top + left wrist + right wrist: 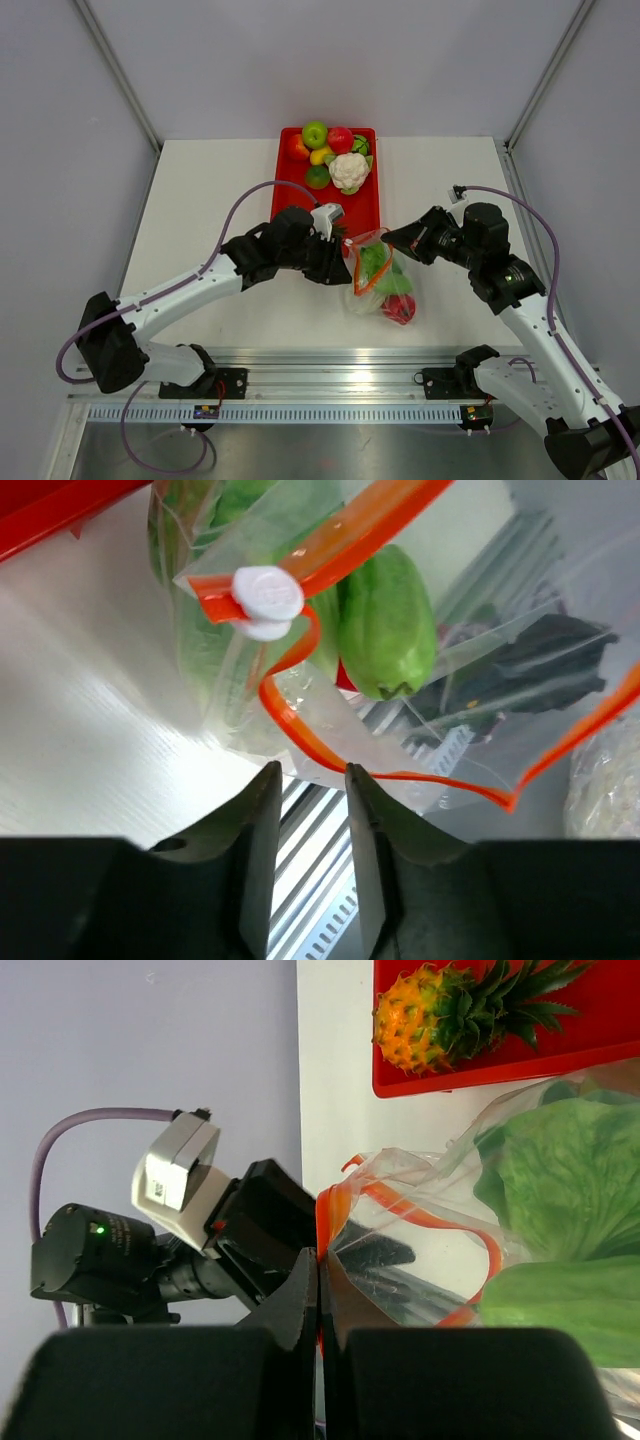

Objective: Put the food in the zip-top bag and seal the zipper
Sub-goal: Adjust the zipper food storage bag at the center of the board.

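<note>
The clear zip-top bag [362,298] hangs between my two grippers above the table, in front of the tray. Inside it are the green lettuce [375,262], the red tomato [399,309] and the green cucumber piece [385,620]. The orange-red zipper [345,525] gapes in a loop, with a white slider [268,595] at one end. My right gripper [320,1258] is shut on the zipper strip [336,1210] at the bag's right end. My left gripper [308,772] is open, its tips just short of the bag's zipper edge, with nothing between them.
A red tray [372,205] stands behind the bag with a white cauliflower [349,170], apples and other toy fruit. An orange pineapple [430,1020] lies on the tray [480,1065]. A metal rail [330,355] runs along the table's near edge.
</note>
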You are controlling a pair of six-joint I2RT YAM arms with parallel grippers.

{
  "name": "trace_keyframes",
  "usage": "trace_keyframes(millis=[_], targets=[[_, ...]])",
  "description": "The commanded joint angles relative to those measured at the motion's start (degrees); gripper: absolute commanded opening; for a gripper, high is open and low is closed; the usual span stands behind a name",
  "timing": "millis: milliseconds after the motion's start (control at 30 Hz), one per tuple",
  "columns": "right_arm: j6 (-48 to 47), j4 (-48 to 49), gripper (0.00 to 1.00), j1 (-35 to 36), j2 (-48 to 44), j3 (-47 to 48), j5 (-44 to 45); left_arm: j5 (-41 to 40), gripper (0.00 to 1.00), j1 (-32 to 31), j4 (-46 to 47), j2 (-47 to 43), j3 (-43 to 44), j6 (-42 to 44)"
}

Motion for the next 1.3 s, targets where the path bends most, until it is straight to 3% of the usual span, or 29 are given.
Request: trace_keyframes(millis=[0,467,600,867,1000,1100,1233,1267], targets=[[-0.53,1.52,0.00,0.54,-0.63,3.25,-0.18,-1.12,0.44,-0.27,5.80,1.24,-0.94,-1.86],[-0.35,2.48,0.00,0.63,0.25,2.81,-0.70,-0.33,0.41,-0.36,14.32,7.65,-2.96,-7.14],[-0.44,2.13,0.00,0.54,0.16,2.90,-0.53,-1.03,0.50,-0.53,14.42,9.42,-2.35,-6.79],[-0.09,2.57,0.00,0.54,0.60,2.72,-0.62,0.28,0.54,-0.71,14.32,11.35,-2.52,-6.17],[0.18,3.10,0.00,0.54,0.86,2.81,-0.71,5.37,0.42,-0.71,17.83,12.84,-3.23,-8.01],[0.26,3.10,0.00,0.63,0.86,2.72,-0.79,7.92,0.38,-0.80,20.03,13.90,-3.32,-9.60],[0.26,2.75,0.00,0.54,0.60,2.55,-0.44,8.02,0.18,-0.80,20.04,13.55,-3.14,-10.04],[0.26,2.57,0.00,0.54,0.25,2.55,-0.44,7.85,0.08,-0.80,19.43,12.76,-3.14,-9.87]])
